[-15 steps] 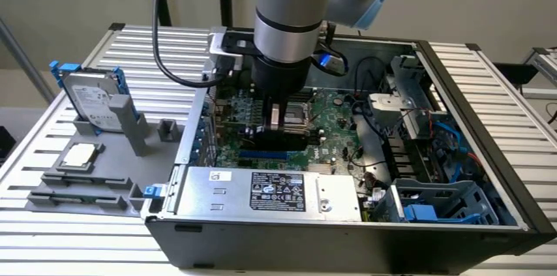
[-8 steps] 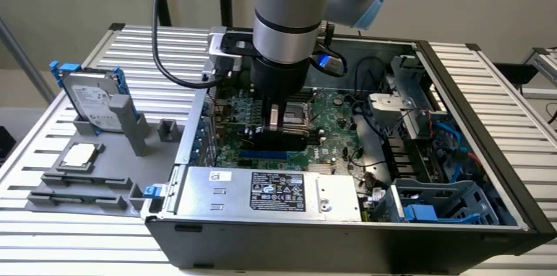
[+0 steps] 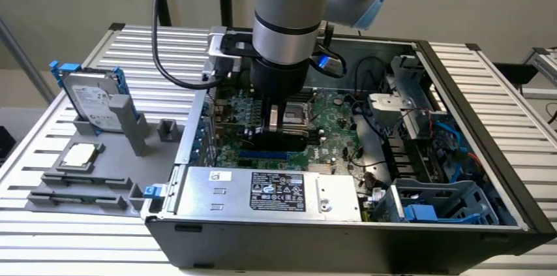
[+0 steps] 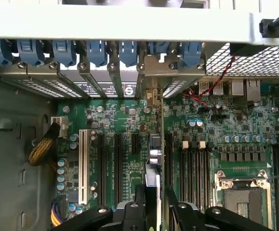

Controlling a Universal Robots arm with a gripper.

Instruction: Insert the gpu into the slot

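Claw (image 4: 154,195) is clamping the graphics card (image 4: 154,161) edge-on between its fingers, so you're carrying it, not releasing it.

Progress, my read:
- Pickup is looking done. You're holding the card down inside the open computer case (image 3: 348,250), over the green board.
- Blue slot (image 3: 259,156) is sitting just under the card's lower edge. Blue is showing along the strip, so I'm judging the card is lined up above it or barely touching, not pushed home.
- I'm not able to confirm contact either way.
- Seating the card in that slot is what's remaining.

Counts I'm getting:
- Graphics card: one, in the claw.
- Blue slot: one, directly below the claw.
- White slot (image 4: 84,163): one, off to one side of the claw.
- Processor socket (image 4: 240,195): one, on the claw's other side.
- Blue clips (image 4: 96,50): I'm counting seven, in a row along the case wall beyond the claw.
- Power supply box (image 3: 270,191): one, just past the blue slot from the claw.
- Outside the case, well apart from the claw on the exterior view's left, you're seeing one hard drive (image 3: 91,100), one processor chip (image 3: 80,155) and two memory sticks (image 3: 74,178).
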